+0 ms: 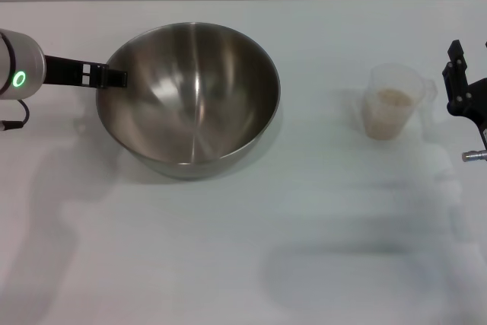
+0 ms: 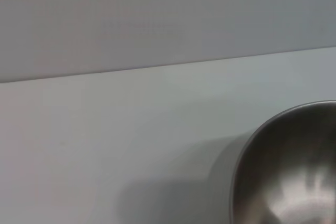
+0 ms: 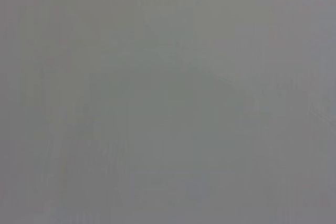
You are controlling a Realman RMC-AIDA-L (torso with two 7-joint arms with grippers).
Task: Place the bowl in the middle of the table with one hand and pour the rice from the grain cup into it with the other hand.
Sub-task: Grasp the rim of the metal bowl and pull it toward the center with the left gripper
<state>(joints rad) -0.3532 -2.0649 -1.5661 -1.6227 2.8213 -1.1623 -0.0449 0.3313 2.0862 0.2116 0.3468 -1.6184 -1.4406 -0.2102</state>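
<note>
Left gripper (image 1: 112, 78) at bowl (image 1: 190, 97) rim; white table (image 1: 228, 249)

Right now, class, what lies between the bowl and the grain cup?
Nothing: in the head view only bare white table separates the bowl from the grain cup, which holds rice. They stand apart.

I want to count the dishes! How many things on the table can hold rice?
2. The bowl stands left of the middle, the left gripper at its rim. The grain cup with rice stands to the right, near the right gripper.
</note>
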